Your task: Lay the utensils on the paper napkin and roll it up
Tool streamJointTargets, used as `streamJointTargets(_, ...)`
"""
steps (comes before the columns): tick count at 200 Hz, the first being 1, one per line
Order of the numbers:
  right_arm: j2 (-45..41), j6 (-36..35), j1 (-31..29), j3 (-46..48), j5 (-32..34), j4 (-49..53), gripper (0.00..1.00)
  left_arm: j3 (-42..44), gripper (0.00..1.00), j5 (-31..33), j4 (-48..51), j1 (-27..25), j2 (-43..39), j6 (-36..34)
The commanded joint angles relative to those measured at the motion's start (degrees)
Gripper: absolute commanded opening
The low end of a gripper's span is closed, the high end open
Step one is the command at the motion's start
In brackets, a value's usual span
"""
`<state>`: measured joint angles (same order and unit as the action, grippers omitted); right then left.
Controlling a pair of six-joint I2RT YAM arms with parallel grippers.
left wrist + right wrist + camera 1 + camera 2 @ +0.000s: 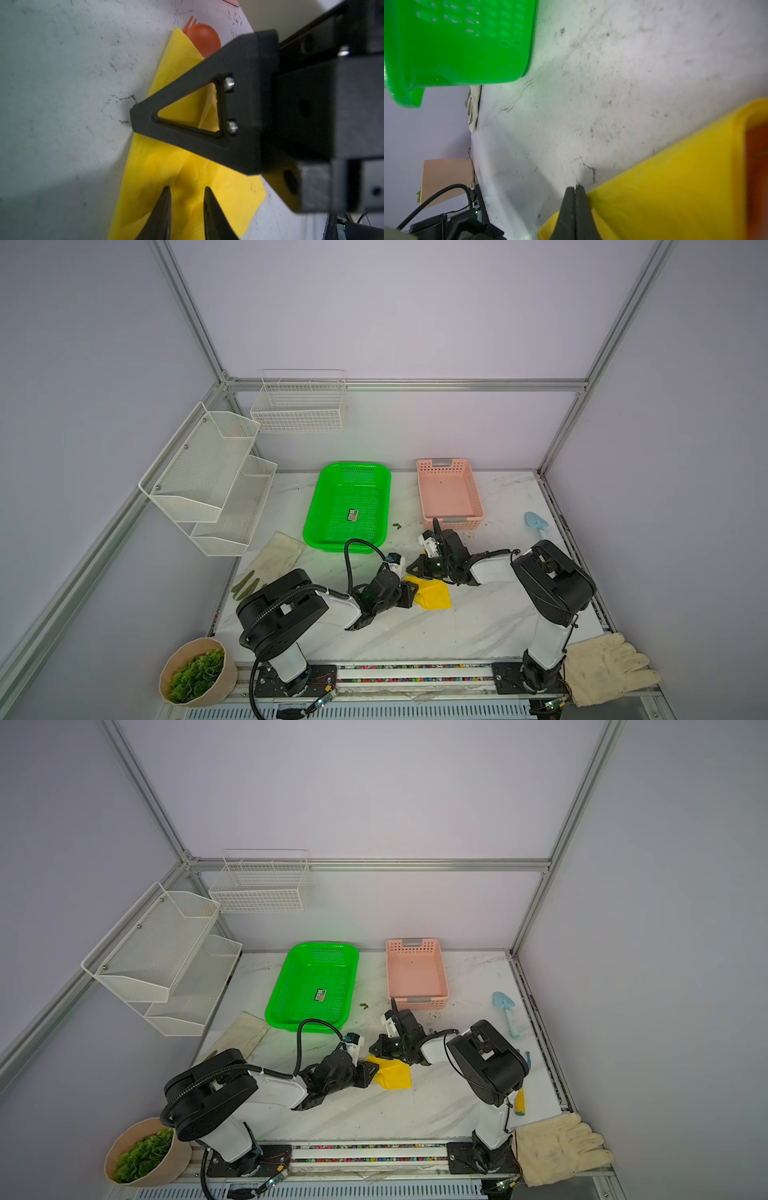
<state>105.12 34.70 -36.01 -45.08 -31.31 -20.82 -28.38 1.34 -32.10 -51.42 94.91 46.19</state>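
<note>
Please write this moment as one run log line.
napkin: folded over spoon | left gripper: around napkin fold | right gripper: shut at napkin edge
</note>
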Motion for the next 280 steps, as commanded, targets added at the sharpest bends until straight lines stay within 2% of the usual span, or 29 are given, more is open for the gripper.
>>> streamJointTargets(1, 1.99, -2.08, 0.49, 0.67, 1.07, -0.34, 0.0, 1.84, 0.27, 2.24, 2.54, 0.08, 0.45, 0.91)
streamJointTargets(110, 4.46, -6.64, 4.94, -0.14, 2.23, 0.39, 0.0, 3.11, 0.26, 3.57, 3.34, 0.09, 0.05, 2.5)
streamJointTargets(164, 1.75, -8.89, 7.35, -2.61, 4.36, 4.38, 0.0, 3.31, 0.26, 3.66, 3.62, 0.09, 0.01, 2.67)
streamJointTargets(179, 0.48, -10.56, 7.33, -3.96, 4.77, 6.89, 0.0, 3.17, 0.26, 3.73, 3.71, 0.01, 0.01, 2.67)
streamJointTargets(231, -7.34, -8.95, 5.09, -4.93, 4.74, 9.05, 0.0, 2.72, 0.26, 3.58, 3.76, -0.01, 0.44, 2.67)
streamJointTargets(280, -7.28, -6.88, 1.35, -2.87, 4.42, 7.31, 0.0, 2.5, 0.26, 3.66, 3.8, -0.09, 0.53, 2.67)
